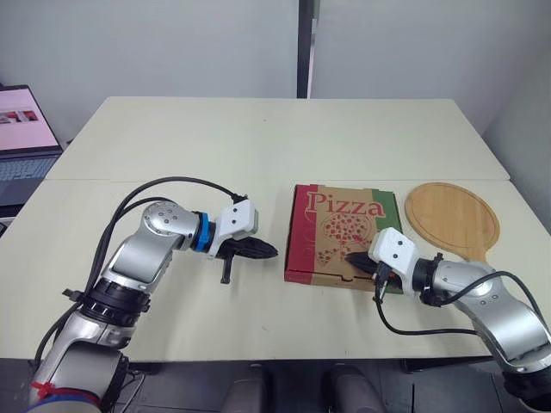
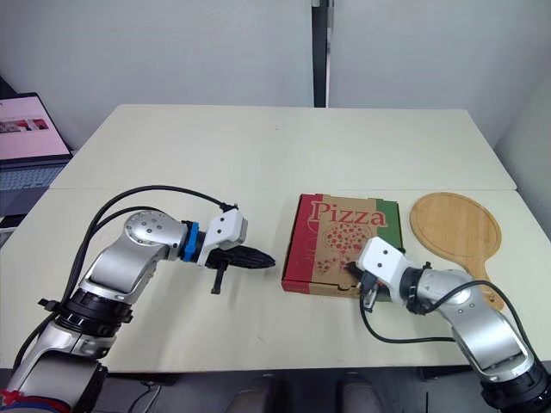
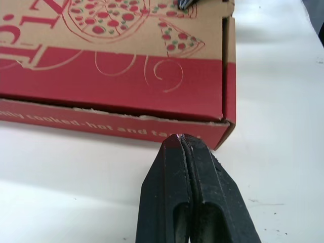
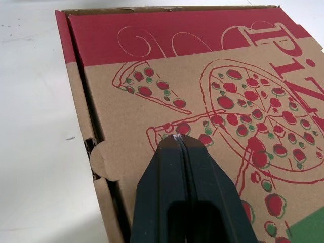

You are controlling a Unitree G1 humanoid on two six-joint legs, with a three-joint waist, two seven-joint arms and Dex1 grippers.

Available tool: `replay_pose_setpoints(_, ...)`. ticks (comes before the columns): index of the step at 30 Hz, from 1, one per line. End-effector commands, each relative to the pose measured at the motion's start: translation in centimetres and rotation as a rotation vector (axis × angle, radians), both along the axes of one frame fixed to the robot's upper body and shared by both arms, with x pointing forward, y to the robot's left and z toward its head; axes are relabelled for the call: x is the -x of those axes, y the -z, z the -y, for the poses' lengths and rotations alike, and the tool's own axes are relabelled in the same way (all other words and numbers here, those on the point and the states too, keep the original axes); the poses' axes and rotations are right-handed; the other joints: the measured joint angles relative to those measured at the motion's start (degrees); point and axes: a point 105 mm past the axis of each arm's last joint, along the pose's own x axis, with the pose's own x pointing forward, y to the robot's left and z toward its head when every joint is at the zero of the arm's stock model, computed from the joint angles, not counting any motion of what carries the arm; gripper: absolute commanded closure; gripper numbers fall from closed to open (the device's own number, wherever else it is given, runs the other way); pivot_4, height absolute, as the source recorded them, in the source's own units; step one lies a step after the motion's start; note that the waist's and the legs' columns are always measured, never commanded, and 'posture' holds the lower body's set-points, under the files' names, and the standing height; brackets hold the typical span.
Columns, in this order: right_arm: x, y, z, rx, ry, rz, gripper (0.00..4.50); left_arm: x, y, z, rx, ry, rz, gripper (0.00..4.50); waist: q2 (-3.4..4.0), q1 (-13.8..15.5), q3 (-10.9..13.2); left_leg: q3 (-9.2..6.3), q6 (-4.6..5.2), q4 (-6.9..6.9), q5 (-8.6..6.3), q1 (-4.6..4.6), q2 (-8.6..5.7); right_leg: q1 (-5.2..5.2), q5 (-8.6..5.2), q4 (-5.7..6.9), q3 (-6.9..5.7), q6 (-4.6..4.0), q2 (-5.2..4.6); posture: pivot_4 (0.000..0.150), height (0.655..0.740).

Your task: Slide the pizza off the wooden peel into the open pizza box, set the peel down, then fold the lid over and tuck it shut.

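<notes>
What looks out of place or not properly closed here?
The pizza box lid is down, but a dark gap shows at its edge beside the round tab, so the tuck may be incomplete. The wooden peel lies flat.

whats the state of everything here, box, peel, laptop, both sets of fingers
pizza box, closed and flat
peel, lying flat beside the box, nothing on it
laptop, open, screen lit
left gripper, fingers shut, empty, tips just short of the box's side
right gripper, fingers shut, empty, tips over the top of the box
</notes>
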Motion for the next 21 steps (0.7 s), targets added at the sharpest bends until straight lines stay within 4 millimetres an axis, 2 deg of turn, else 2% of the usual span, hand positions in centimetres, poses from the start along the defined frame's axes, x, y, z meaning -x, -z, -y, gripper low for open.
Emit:
replay_pose_setpoints(1,-0.2,1.0,1.7,0.041,0.048,-0.03,4.46,0.0,-0.1,-0.1,-0.005,-0.011,0.041,4.5,0.0,0.07,0.0,0.0,0.0,0.0,0.0,0.0,0.0,0.0,0.0,0.0,0.0,0.0,0.0,0.15,0.7318)
replay_pose_setpoints(10,-0.2,-2.6,2.6,-0.045,0.046,0.034,4.46,0.2,2.1,1.1,0.0,-0.024,0.025,4.5,0.0,1.06,0.0,0.02,0.0,0.0,0.0,-0.03,0.0,-0.01,0.0,-0.01,0.01,0.01,-0.01,0.15,0.7318)
replay_pose_setpoints(21,-0.4,-3.3,3.0,-0.054,0.044,0.045,4.46,1.0,2.1,2.5,0.043,0.0,0.005,4.5,0.0,1.07,0.01,0.02,0.0,-0.02,0.0,-0.03,0.02,-0.03,0.0,-0.01,0.02,0.01,0.0,0.15,0.7318)
